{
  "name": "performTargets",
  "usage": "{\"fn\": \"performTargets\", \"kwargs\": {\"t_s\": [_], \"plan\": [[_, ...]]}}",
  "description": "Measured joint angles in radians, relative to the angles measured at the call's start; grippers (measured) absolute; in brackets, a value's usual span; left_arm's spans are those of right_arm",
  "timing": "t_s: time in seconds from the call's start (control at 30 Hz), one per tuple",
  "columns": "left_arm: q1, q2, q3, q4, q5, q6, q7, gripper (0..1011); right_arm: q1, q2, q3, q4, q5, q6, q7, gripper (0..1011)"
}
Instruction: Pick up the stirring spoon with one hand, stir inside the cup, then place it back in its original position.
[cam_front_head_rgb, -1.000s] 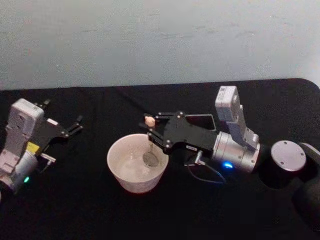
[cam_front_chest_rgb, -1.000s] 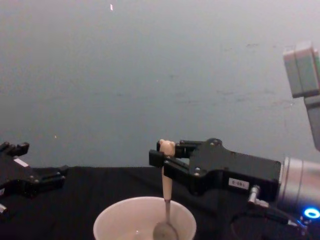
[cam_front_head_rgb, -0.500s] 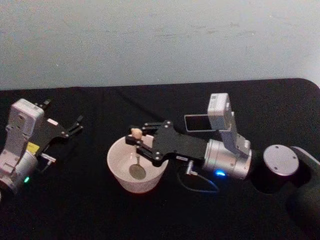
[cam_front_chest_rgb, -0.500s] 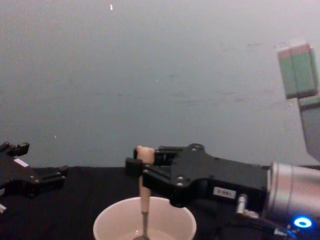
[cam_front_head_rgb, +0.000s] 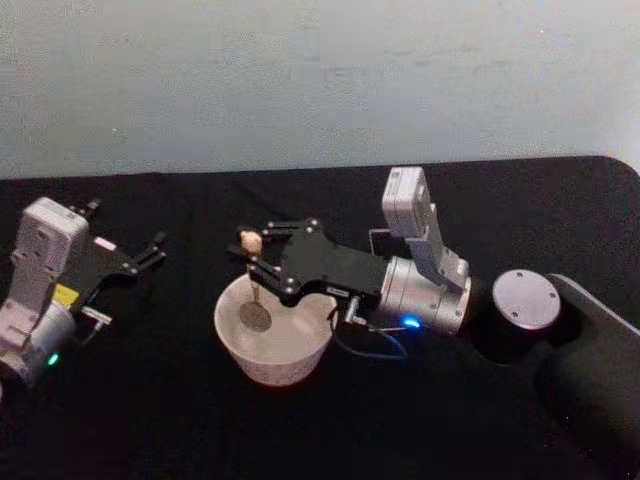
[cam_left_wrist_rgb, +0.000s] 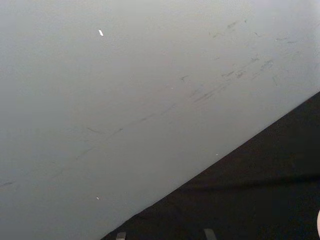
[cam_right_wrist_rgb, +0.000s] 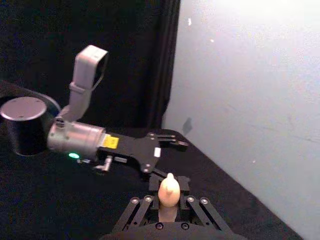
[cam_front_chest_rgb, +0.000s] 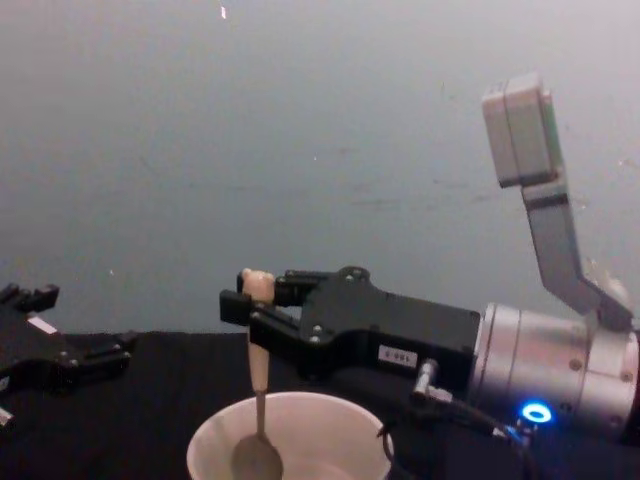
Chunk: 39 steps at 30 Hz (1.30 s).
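Observation:
The cream-white cup (cam_front_head_rgb: 290, 350) stands on the black table, and its rim (cam_front_chest_rgb: 330, 408) shows low in the chest view. The stirring spoon (cam_front_head_rgb: 254, 290) hangs upright with its metal bowl (cam_front_chest_rgb: 257, 460) inside the cup near the left wall. My right gripper (cam_front_head_rgb: 254, 263) is shut on the beige handle just under the bear head (cam_front_chest_rgb: 257, 283), (cam_right_wrist_rgb: 169, 189). Behind my right wrist a sliver of the dark holder (cam_front_head_rgb: 376, 240) shows; most of it is hidden. My left gripper (cam_front_head_rgb: 128, 232) is held open at the table's left, apart from the cup.
My right arm's grey wrist (cam_front_head_rgb: 425, 295) and round elbow joint (cam_front_head_rgb: 525, 297) stretch over the table's right half. A pale wall runs behind the table's far edge. The right wrist view shows my left arm (cam_right_wrist_rgb: 85, 137) held above the black cloth.
My right gripper has carried the spoon leftward across the cup. The spoon's bowl went from the cup's right side to its left side. The left arm stayed still.

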Motion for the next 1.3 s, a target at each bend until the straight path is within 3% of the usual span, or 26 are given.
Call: {"fn": "performTargets", "kwargs": {"t_s": [0.23,0.8,1.3], "plan": [[0.0,0.0,0.0,0.0,0.0,0.0,0.0,1001,0.007,0.002,0.014,0.022,-0.012,-0.004,-0.014,212],[0.0,0.0,0.0,0.0,0.0,0.0,0.0,1001,-0.011,0.018,0.031,0.001,-0.021,0.006,-0.023,212],[0.0,0.0,0.0,0.0,0.0,0.0,0.0,1001,-0.078,0.092,0.051,-0.116,-0.021,0.05,-0.041,212]]}}
